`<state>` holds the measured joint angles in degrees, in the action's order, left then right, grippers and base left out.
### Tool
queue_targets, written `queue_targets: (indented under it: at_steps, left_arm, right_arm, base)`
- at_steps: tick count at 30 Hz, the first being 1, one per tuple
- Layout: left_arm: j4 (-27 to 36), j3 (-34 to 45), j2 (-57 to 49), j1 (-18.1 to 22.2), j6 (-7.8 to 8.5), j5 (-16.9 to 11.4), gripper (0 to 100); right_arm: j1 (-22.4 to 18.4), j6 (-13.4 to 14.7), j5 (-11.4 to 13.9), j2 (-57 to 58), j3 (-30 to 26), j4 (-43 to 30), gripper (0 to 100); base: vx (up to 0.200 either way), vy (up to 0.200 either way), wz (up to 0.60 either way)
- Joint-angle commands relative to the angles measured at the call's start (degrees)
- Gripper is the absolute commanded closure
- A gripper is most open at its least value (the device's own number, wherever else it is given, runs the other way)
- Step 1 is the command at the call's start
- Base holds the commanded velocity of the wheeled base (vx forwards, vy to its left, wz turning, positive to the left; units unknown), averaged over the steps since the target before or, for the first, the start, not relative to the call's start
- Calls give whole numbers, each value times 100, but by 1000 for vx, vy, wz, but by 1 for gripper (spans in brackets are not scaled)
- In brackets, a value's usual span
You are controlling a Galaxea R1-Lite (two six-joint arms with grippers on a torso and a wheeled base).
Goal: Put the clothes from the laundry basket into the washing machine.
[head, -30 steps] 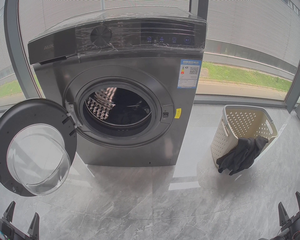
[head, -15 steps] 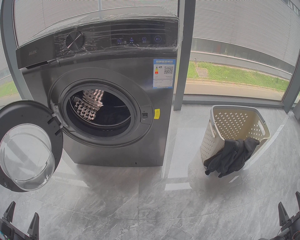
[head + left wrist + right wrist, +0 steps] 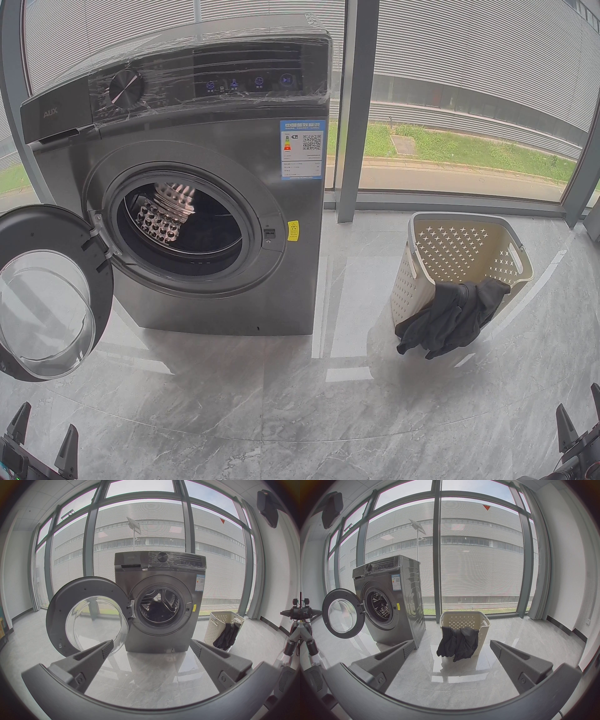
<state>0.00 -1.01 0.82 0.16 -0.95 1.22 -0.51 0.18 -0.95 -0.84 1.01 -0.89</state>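
clothes point(image 3: 450, 319), dark and crumpled, are seen draped over the front rim of the cream laundry basket point(image 3: 465, 247), with part hanging down its outside wall toward the floor point(image 3: 281, 400). the basket is stood by the window, to the right of the washing machine point(image 3: 306, 275) and apart from it. the machine's round door point(image 3: 50, 294) is swung wide open to the left, and the drum point(image 3: 162, 212) is left exposed.

the left gripper point(image 3: 151, 642) is held low, facing the machine, with its fingers point(image 3: 90, 658) spread and nothing between them. the right gripper point(image 3: 451, 642) is held low, pointed at the basket, its fingers point(image 3: 518, 664) likewise spread and empty. both are well apart from the clothes.

the fabric is judged to be light, soft and limp, so no shape will be kept once it is lifted, and trailing ends may be snagged on the basket's perforated wall. a hold is best taken at the bunched mass on the rim, where several folds can be pinched together, rather than at a loose hanging end. the basket looks light and could be tipped if the cloth is pulled sideways.
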Motion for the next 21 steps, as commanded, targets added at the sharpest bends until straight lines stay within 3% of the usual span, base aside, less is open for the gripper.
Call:
queue_targets:
  at_steps: [1, 17, 21]
  left_arm:
    - [0, 92, -82, 2, -2, 1, 0]
    - [0, 92, -82, 2, -10, 10, 0]
    - [0, 92, -82, 2, 7, 10, 0]
  right_arm:
    - [-2, -1, -2, 84, -48, 1, 0]
    - [-2, -1, -2, 84, -48, 1, 0]
    - [-2, -1, -2, 84, -48, 1, 0]
  base:
    - [0, 0, 0]
    - [0, 0, 0]
    - [0, -200, 0]
